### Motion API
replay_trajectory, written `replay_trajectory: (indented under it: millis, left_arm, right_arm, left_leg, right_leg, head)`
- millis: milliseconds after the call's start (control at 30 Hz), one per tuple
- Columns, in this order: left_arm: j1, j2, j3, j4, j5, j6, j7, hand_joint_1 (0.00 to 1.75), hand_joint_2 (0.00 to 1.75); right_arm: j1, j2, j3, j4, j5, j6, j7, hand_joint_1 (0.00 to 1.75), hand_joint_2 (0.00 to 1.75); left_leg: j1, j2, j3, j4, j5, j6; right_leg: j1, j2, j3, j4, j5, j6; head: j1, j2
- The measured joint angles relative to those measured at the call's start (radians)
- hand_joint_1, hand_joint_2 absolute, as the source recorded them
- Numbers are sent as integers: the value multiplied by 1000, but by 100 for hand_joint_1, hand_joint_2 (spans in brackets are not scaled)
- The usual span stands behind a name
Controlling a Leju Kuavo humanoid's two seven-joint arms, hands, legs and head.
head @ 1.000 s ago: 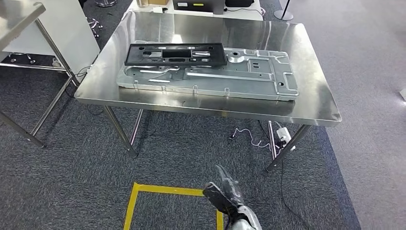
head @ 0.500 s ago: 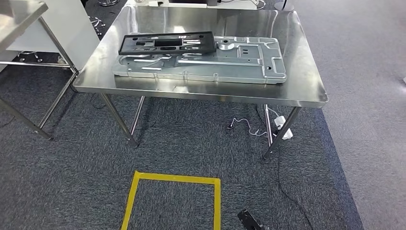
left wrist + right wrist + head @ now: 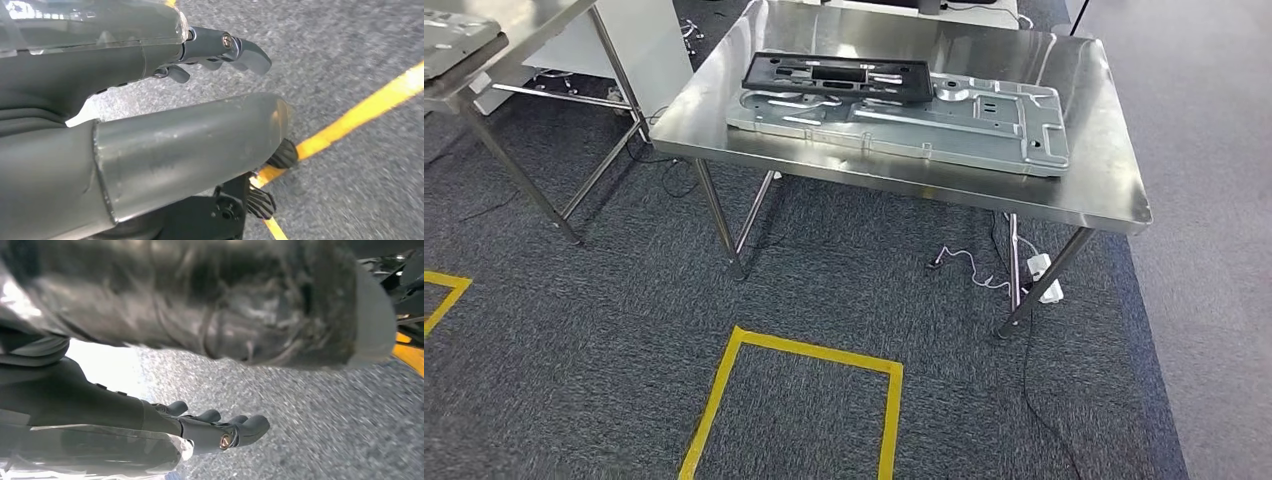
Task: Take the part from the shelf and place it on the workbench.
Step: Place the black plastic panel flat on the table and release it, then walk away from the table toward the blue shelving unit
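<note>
A black plastic part [image 3: 836, 76] with cut-outs lies flat on the far left of a silver sheet-metal panel [image 3: 984, 125], which rests on the steel workbench [image 3: 1094, 195]. My left hand [image 3: 125, 65] hangs over the carpet and holds nothing, its fingers [image 3: 235, 47] stretched out and apart from the thumb [image 3: 200, 140]. My right hand [image 3: 100, 405] also hangs above the floor, with its fingers [image 3: 225, 432] extended, its thumb blurred and nothing in its grasp.
A yellow tape square [image 3: 724, 390] marks the carpet in front of the workbench. Cables and a white power strip [image 3: 1042, 282] lie under its right end. A second steel table [image 3: 484, 75] carrying a grey panel stands at the far left, beside a white cabinet [image 3: 639, 40].
The whole head picture has shifted, so the camera has turned; the workbench now sits further right. My right hand, low in the picture one second ago, has dropped out of its lower edge.
</note>
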Motion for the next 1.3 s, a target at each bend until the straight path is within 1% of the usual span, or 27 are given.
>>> replay_trajectory:
  millis: [67, 133, 167, 233, 300, 333, 400, 433, 467, 500, 533, 567, 633, 667, 700, 767, 833, 900, 933, 967, 1000, 1033, 1067, 1133, 1200, 1267, 1300]
  left_arm:
    - [0, 0, -2, 0, -3, 3, 4, 0, 0]
    - [-5, 0, -7, 0, -6, 5, 6, 0, 0]
    - [-7, 0, -11, 0, -7, 6, 7, 0, 0]
    - [-9, 0, -16, 0, -8, 9, 9, 0, 0]
    - [-8, 1, -20, 0, -10, 13, 10, 0, 0]
    - [-9, 1, -21, 0, -12, 15, 11, 0, 0]
    - [-11, 1, -24, 0, -15, 22, 14, 0, 0]
    - [-11, 1, -25, 0, -16, 25, 16, 0, 0]
    - [-10, 1, -25, 0, -17, 28, 18, 0, 0]
    - [-9, 1, -25, 0, -18, 31, 20, 0, 0]
    - [-8, 1, -25, 0, -19, 33, 22, 0, 0]
    - [-8, 2, -26, 0, -21, 35, 23, 0, 0]
    - [-13, 3, -28, 0, -24, 36, 23, 0, 0]
    - [-15, 4, -29, 0, -24, 36, 23, 0, 0]
    - [-15, 4, -30, 0, -24, 37, 23, 0, 0]
    - [-11, 7, -32, 0, -25, 37, 24, 0, 0]
    - [-10, 8, -32, 0, -25, 37, 25, 0, 0]
    - [-12, 8, -35, 0, -24, 35, 26, 0, 0]
    - [-13, 8, -36, 0, -23, 35, 26, 0, 0]
    - [-11, 8, -37, 0, -22, 34, 26, 0, 0]
    - [-9, 9, -38, 0, -20, 34, 26, 0, 0]
    - [-7, 9, -39, 0, -19, 34, 26, 0, 0]
    - [-6, 9, -39, 0, -18, 34, 26, 0, 0]
    - [-7, 9, -40, 0, -17, 33, 26, 0, 0]
    - [-8, 10, -41, 0, -16, 33, 26, 0, 0]
    - [-7, 12, -41, 0, -16, 34, 27, 0, 0]
    - [-5, 12, -41, 0, -16, 34, 28, 0, 0]
  right_arm:
    - [0, 0, -5, 1, 2, 14, -1, 0, 0]
    - [1, 1, -7, 3, 5, 26, -3, 0, 0]
    - [1, 2, -7, 4, 7, 30, -4, 0, 0]
    - [-1, 5, -7, 5, 13, 38, -5, 0, 0]
    - [-3, 9, -7, 5, 17, 47, -6, 0, 0]
    - [-3, 11, -7, 5, 19, 53, -5, 0, 0]
    - [-1, 14, -8, 6, 20, 66, -2, 0, 0]
    - [-1, 16, -8, 6, 21, 72, 0, 0, 0]
    - [0, 17, -8, 7, 23, 77, 3, 0, 0]
    - [0, 19, -9, 7, 26, 80, 5, 0, 0]
    - [-1, 21, -9, 7, 29, 83, 9, 0, 0]
    - [-1, 23, -9, 7, 33, 85, 12, 0, 0]
    - [-1, 27, -11, 7, 37, 88, 16, 0, 0]
    - [-2, 28, -13, 7, 37, 89, 16, 0, 0]
    - [-2, 29, -14, 7, 37, 89, 16, 0, 0]
    - [-5, 30, -15, 7, 40, 89, 16, 0, 0]
    - [-5, 31, -15, 7, 46, 87, 15, 0, 0]
    - [-3, 32, -15, 7, 53, 82, 14, 0, 0]
    - [-1, 32, -15, 7, 55, 79, 13, 0, 0]
    - [0, 32, -16, 7, 58, 76, 12, 0, 0]
    - [1, 33, -16, 7, 61, 73, 12, 0, 0]
    - [2, 33, -16, 7, 64, 70, 12, 0, 0]
    - [2, 33, -16, 7, 66, 68, 12, 0, 0]
    - [4, 33, -16, 8, 70, 66, 11, 0, 0]
    - [3, 34, -16, 9, 70, 66, 11, 0, 0]
    - [-1, 35, -16, 10, 70, 65, 11, 0, 0]
    - [-2, 36, -16, 10, 70, 65, 11, 0, 0]
  left_leg:
    - [2, -20, -14, 14, 3, -5]
    - [1, -37, -29, 29, 4, -14]
    - [1, -44, -36, 33, 5, -20]
    - [1, -60, -44, 34, 10, -33]
    - [2, -50, -56, 54, -5, -43]
    - [3, -36, -73, 89, -28, -47]
    - [5, -8, -129, 211, -97, -55]
    - [6, -3, -156, 274, -123, -58]
    - [6, 0, -172, 311, -132, -60]
    - [6, 3, -169, 311, -121, -60]
    - [6, 8, -146, 271, -94, -58]
    - [5, 21, -107, 203, -59, -54]
    - [-3, 57, -43, 76, -18, -42]
    - [-7, 68, -29, 44, -11, -36]
    - [-10, 68, -29, 33, -11, -30]
    - [-7, 50, -31, 27, -1, -19]
    - [0, 34, -30, 16, 13, -6]
    - [3, 17, -35, 13, 21, 2]
    - [3, 7, -39, 14, 23, 3]
    - [3, -5, -41, 15, 24, 3]
    - [3, -17, -42, 17, 25, 2]
    - [4, -31, -42, 20, 25, 1]
    - [4, -45, -42, 23, 23, -1]
    - [4, -70, -48, 35, 19, -10]
    - [5, -90, -60, 42, 20, -24]
    - [8, -107, -69, 41, 24, -39]
    - [8, -98, -74, 47, 20, -44]
  right_leg:
    - [-4, 19, 84, -127, 50, -2]
    - [-7, 49, 148, -238, 74, -7]
    - [-6, 58, 157, -259, 73, -11]
    - [-5, 45, 156, -262, 75, -21]
    - [-8, 25, 156, -269, 81, -36]
    - [-9, 15, 156, -273, 85, -43]
    - [-5, -6, 151, -274, 87, -50]
    - [-3, -17, 148, -273, 88, -51]
    - [-2, -28, 146, -272, 88, -51]
    - [-1, -39, 144, -270, 88, -51]
    - [0, -50, 143, -268, 88, -51]
    - [1, -60, 143, -266, 87, -50]
    - [7, -78, 142, -261, 85, -45]
    - [9, -86, 142, -260, 85, -41]
    - [10, -94, 142, -260, 85, -36]
    - [9, -102, 145, -261, 85, -25]
    - [6, -65, 131, -226, 54, -14]
    - [2, -16, 80, -110, -17, -7]
    - [0, -6, 50, -43, -47, -5]
    - [-2, -2, 29, 6, -61, -3]
    - [-4, -1, 25, 16, -51, -2]
    - [-7, 2, 41, -14, -23, -1]
    - [-10, 12, 71, -77, 15, -1]
    - [-16, 55, 129, -203, 66, -4]
    - [-15, 79, 146, -249, 71, -9]
    - [-14, 58, 146, -254, 75, -20]
    - [-16, 47, 148, -259, 77, -27]
  head:
    - [0, 0]
    - [0, 0]
    - [0, 0]
    - [0, 0]
    - [0, 0]
    - [0, 0]
    - [-1, 0]
    - [-1, 0]
    - [-1, 0]
    - [-1, 0]
    - [-1, 0]
    - [-1, 0]
    - [0, 0]
    - [0, 0]
    - [0, 0]
    - [-1, 0]
    - [0, 0]
    - [0, 0]
    - [0, 0]
    - [0, 0]
    - [0, 0]
    - [0, 0]
    - [0, 0]
    - [0, 0]
    - [0, 0]
    - [0, 0]
    - [-1, 0]
